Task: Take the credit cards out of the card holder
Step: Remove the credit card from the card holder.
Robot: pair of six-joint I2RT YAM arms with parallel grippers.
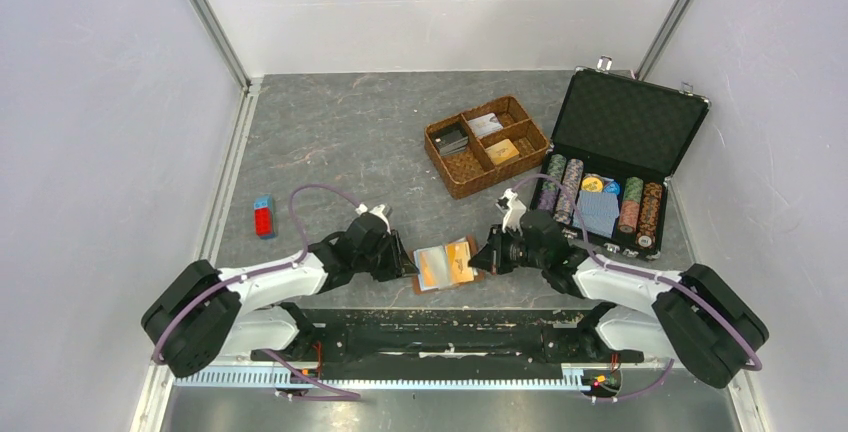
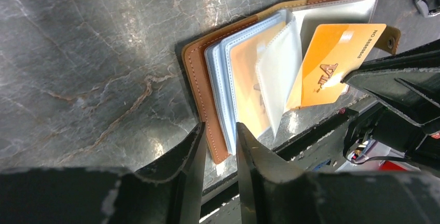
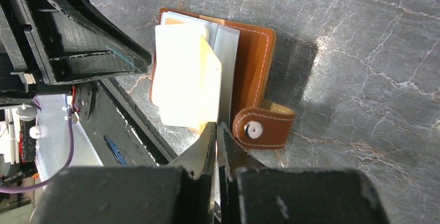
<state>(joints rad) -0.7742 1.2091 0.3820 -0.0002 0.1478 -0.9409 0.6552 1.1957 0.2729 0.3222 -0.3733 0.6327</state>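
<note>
The card holder [image 1: 447, 266] lies at the near edge of the table [image 1: 350, 132], between the left gripper [image 1: 405, 264] and right gripper [image 1: 483, 257], a credit card [image 2: 334, 63] jutting from its right side. Behind sits a basket [image 1: 441, 164]; a case [image 1: 628, 122] by the right edge.

Tabletop [image 1: 340, 132]: dark grey stone look, pale veins, patches of glare in the wrist views. 3 plain white walls [image 1: 440, 2] enclose it. 2 metal corner posts [image 1: 207, 17] at rear. Pale rail [image 1: 228, 172] along the left edge. Even, diffuse light.

Tan card holder [image 2: 200, 79], golden-orange credit card [image 2: 337, 58]
</note>
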